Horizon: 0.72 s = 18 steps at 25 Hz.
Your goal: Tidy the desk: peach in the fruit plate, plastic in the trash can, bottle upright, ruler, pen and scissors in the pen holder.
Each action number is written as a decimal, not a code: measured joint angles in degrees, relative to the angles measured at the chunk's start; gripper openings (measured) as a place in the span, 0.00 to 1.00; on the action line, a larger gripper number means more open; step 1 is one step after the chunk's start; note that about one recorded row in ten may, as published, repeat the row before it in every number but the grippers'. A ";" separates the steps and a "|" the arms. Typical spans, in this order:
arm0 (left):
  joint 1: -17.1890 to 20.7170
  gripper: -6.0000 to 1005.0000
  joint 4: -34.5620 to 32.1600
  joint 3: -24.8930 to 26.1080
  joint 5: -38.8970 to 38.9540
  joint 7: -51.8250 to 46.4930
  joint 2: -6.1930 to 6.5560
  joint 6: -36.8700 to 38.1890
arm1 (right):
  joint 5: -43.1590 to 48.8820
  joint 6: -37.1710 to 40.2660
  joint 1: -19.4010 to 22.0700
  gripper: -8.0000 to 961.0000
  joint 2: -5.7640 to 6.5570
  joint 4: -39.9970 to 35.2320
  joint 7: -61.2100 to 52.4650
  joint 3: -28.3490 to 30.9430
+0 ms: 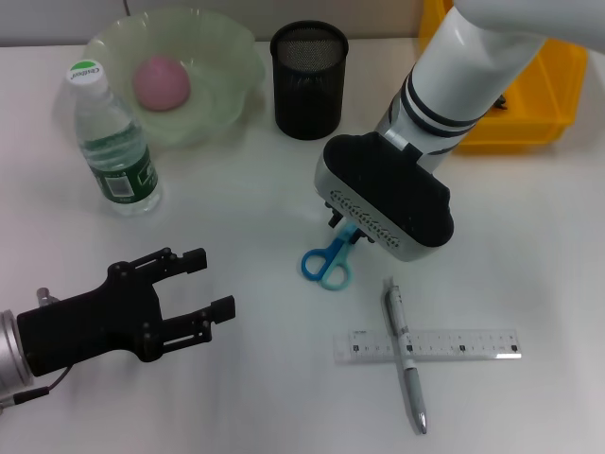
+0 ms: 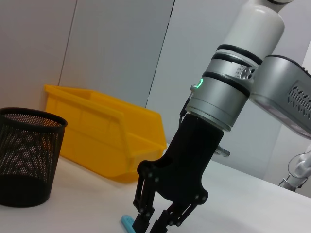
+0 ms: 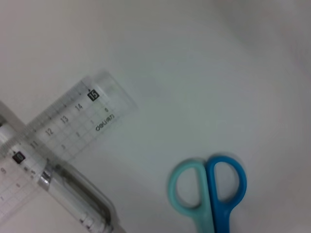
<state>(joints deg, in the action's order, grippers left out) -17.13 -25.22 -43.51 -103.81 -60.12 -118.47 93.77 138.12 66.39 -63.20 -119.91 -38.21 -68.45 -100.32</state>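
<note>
Nearest the head camera, the left claw hovered low over the white counter with its black fingers spread and nothing between them, well apart from any of the task's things. Farther in, the right claw was down over the blade end of the blue scissors; from the left wrist view its fingers looked drawn close around a bit of light blue, but whether they had truly pinched the scissors I could not tell. The scissors' handles lay flat on the counter, just beside the right arm's housing.

As for progress, the pink peach sat in the pale green fruit plate, and the plastic bottle stood upright just beside that plate, so those two jobs looked done. No loose plastic showed on the counter. The yellow bin at the back may have been the trash can; its contents were hidden.

What remained, by my reckoning, was the stationery. The black mesh pen holder appeared empty. The clear ruler lay near the front, with the silver pen lying across it, touching.
</note>
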 joint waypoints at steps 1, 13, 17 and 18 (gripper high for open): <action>0.02 0.78 0.00 0.00 0.01 0.00 0.00 0.00 | 0.07 0.21 0.38 0.30 0.00 -0.80 -0.24 0.00; 0.08 0.78 0.00 0.09 0.43 0.00 0.00 0.00 | 1.70 1.32 3.56 0.48 0.02 -5.08 -0.45 -1.44; 0.08 0.78 0.00 0.09 0.67 0.00 0.00 0.00 | 1.45 0.91 3.48 0.48 0.03 -4.81 -0.06 -1.47; 0.08 0.78 0.00 0.09 0.70 0.00 0.00 0.00 | 1.45 0.91 3.48 0.48 0.03 -4.81 -0.06 -1.47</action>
<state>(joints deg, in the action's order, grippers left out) -17.05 -25.22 -43.41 -103.11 -60.11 -118.47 93.77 139.57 67.30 -59.72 -119.88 -43.02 -68.51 -101.79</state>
